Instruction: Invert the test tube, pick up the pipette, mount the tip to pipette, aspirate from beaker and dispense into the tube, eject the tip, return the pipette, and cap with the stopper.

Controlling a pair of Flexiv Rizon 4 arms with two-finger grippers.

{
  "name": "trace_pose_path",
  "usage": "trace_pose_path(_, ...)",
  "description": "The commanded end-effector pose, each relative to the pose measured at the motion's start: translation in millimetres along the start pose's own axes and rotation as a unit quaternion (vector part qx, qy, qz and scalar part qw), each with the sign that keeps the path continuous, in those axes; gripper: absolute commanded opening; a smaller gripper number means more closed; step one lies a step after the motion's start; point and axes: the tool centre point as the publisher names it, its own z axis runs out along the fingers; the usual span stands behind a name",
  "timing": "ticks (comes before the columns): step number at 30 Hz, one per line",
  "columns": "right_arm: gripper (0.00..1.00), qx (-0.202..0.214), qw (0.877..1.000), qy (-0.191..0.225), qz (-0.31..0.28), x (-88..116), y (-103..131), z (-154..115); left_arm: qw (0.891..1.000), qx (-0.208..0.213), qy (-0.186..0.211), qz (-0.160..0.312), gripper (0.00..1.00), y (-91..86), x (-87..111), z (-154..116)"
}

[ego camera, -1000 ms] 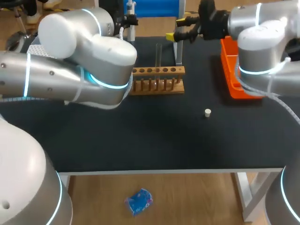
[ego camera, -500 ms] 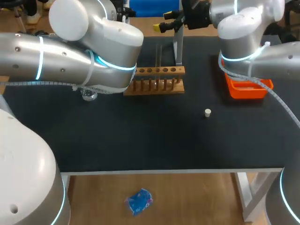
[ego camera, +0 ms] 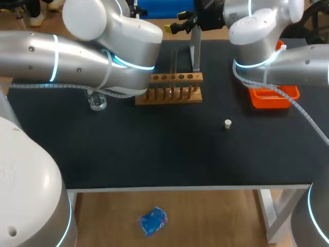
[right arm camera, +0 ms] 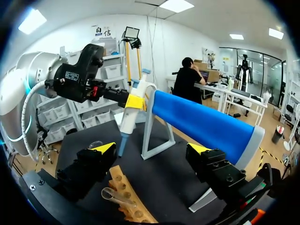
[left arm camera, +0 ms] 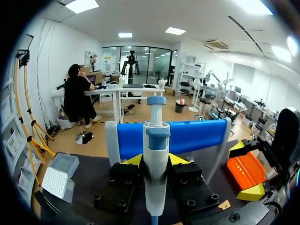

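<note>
One black table (ego camera: 154, 154) is filling the middle of the head view. Two arms are coming in over it: my left arm (ego camera: 77, 62) at upper left, my right arm (ego camera: 277, 62) at upper right. One blue stand (left arm camera: 187, 136) is standing just behind the left gripper (left arm camera: 154, 161), whose fingers are clamping the one pipette (left arm camera: 155, 140) upright from both sides. A label on that gripper's wrist is too small to read. The right gripper (right arm camera: 152, 150) is hanging spread wide, grasping nothing. One orange tray (ego camera: 272, 95) is sitting at right. One wooden rack (ego camera: 175, 87), upper centre, is showing six holes and holding one test tube (ego camera: 174, 64) upright. One beaker (ego camera: 96, 102) is standing at left. One white stopper (ego camera: 227, 123) is lying alone, right of centre.
</note>
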Motion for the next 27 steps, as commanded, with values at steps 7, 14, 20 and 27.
trace_pose_path(7,1.00,-0.001,1.000,0.000,0.000,0.2,-0.7,-0.6,1.000,-0.017,-0.020,0.007,0.00,-15.4,-4.6,18.3)
trace_pose_path(14,1.00,-0.001,1.000,0.000,0.000,0.2,-0.7,-0.6,0.999,-0.022,-0.026,0.011,0.00,-17.2,-9.1,27.9)
trace_pose_path(20,1.00,-0.001,1.000,0.000,0.000,0.2,-0.7,-0.6,0.999,-0.026,-0.030,0.013,0.00,-17.6,-12.2,36.3)
trace_pose_path(27,1.00,-0.001,1.000,0.000,0.000,0.2,-0.7,-0.6,0.999,-0.031,-0.037,0.014,0.00,-15.8,-17.5,41.2)
